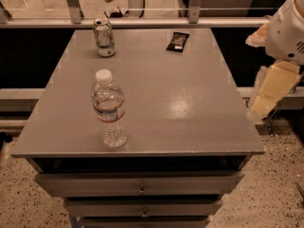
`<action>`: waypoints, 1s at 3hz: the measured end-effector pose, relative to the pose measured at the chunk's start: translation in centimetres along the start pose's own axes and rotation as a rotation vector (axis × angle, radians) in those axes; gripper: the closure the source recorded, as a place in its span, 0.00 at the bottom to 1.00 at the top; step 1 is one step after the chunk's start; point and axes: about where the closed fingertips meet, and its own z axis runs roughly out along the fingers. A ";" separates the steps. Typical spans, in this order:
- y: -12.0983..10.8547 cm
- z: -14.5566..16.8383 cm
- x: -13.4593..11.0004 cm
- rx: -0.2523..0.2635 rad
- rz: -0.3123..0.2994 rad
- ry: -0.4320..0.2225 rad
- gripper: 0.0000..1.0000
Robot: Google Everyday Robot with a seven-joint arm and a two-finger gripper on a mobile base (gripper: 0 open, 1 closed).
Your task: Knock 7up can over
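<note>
Camera view looks down on a grey surface [190, 127] that sits on a stack of drawers [95, 183].

Over on the left, near the far corner, the can [104, 37] stands upright just in from the back edge. It is whitish and green with a red mark and a silver top. Nothing touches it.

A little to its right and much closer to the front edge stands the bottle [109, 109]. It is clear plastic with a white cap and a label band round its middle, and it is taller than the can. The two are well apart, the bottle roughly in line in front of the can.

Behind the surface a pale rail [228, 22] runs across from side to side.

Right of centre, near the back edge, a dark packet [177, 41] lies flat, turned a bit askew. It is well apart from the can and from the bottle. A patch of glare shines on the bare grey between the packet and the front edge.

Past the right edge comes the arm [287, 30], a white rounded housing high in the corner. Below it hangs the claw [267, 93], cream-coloured, off the surface and just beside its right edge, about level with its middle. It is well apart from the can, on the opposite side, and holds nothing that I can see. It is wide open.

Speckled floor [280, 189] shows below it.
</note>
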 end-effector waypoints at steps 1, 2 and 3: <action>-5.0 4.3 -6.3 -0.016 -0.001 -0.224 0.00; -8.5 7.1 -10.9 -0.026 -0.008 -0.352 0.00; -9.6 8.1 -12.0 -0.032 -0.006 -0.385 0.00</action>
